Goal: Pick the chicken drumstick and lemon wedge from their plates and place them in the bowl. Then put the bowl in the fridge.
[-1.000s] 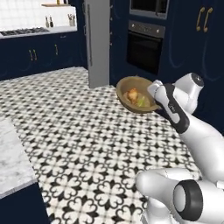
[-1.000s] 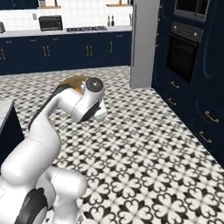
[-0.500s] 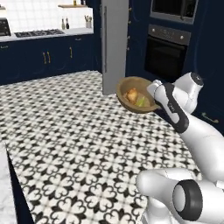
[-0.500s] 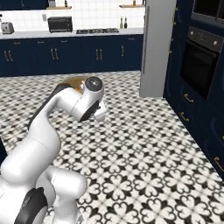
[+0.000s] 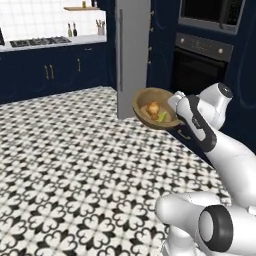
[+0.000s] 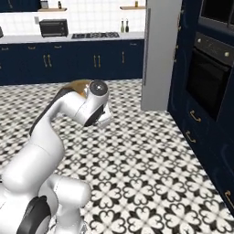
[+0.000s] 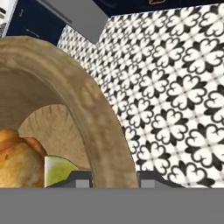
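My gripper (image 7: 109,181) is shut on the thick rim of the brown wooden bowl (image 7: 87,100), one fingertip inside and one outside. It carries the bowl (image 5: 141,117) in the air above the floor, tilted toward the camera, with the gripper (image 5: 174,105) at its right edge. Inside lie the golden chicken drumstick (image 5: 151,109) (image 7: 17,162) and, beside it, the yellow-green lemon wedge (image 5: 162,117) (image 7: 59,170). The tall grey fridge (image 5: 132,55) (image 6: 160,55) stands straight behind the bowl with its door closed. The plates are out of view.
A black built-in oven (image 5: 200,65) (image 6: 210,77) sits in navy cabinets right of the fridge. Along the back wall runs a counter with a stove (image 5: 40,42) and a microwave (image 6: 54,28). Patterned black-and-white floor (image 5: 65,165) stretches between me and the fridge.
The whole scene has shifted as the base drove: fridge and oven now stand closer and larger. The arm and the held bowl keep the same pose.
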